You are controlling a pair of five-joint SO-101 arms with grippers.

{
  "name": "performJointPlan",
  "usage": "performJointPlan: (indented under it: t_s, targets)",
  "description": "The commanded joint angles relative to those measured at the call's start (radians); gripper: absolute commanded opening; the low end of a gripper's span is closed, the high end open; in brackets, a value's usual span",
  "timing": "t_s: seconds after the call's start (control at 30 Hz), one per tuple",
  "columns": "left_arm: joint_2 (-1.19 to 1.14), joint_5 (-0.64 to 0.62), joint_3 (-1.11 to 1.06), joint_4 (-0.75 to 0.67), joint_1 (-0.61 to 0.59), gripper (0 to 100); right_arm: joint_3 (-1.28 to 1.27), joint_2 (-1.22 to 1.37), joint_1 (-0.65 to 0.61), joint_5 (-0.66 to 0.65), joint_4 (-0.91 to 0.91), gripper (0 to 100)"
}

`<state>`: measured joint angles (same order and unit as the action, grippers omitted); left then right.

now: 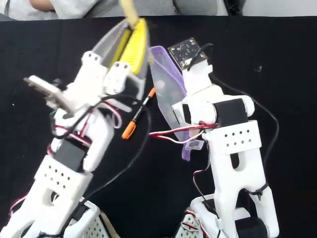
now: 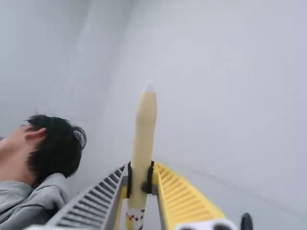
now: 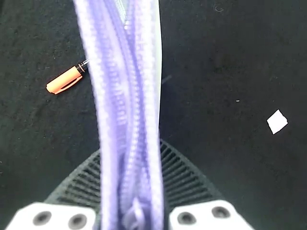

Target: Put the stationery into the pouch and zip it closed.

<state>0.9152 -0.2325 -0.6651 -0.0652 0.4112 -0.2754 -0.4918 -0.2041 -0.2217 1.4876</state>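
My left gripper point(image 1: 132, 29) is raised over the far side of the black table point(image 1: 277, 59), shut on a cream-coloured pen point(image 1: 130, 11). In the left wrist view the cream pen point(image 2: 144, 139) sticks out beyond the grey and yellow fingers point(image 2: 177, 196), pointing at a pale wall. My right gripper point(image 3: 130, 158) is shut on the purple translucent pouch point(image 3: 127, 91), gripping it along the zipper. The pouch point(image 1: 163, 84) hangs edge-on just right of the left gripper. An orange pen point(image 1: 136, 116) lies on the table between the two arms, its orange cap point(image 3: 64, 80) beside the pouch.
A small white scrap point(image 3: 277, 121) lies on the black cloth away from the pouch. Cables point(image 1: 270, 121) trail from both arms across the table. Open cloth lies to the right of the right arm.
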Motion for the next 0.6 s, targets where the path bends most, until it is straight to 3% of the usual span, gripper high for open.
performJointPlan:
  t_s: [0.0,0.2,0.57]
  targets:
    - [-0.080,0.018,0.128,0.003,0.071,3,-0.036,0.018,-0.014,-0.003,-0.012,1.1]
    - [-0.155,0.018,0.159,0.002,0.120,3,-0.033,0.010,-0.008,-0.003,-0.012,1.1]
    - [-0.238,0.020,0.163,-0.011,0.012,3,-0.033,0.010,-0.008,-0.003,-0.012,1.1]
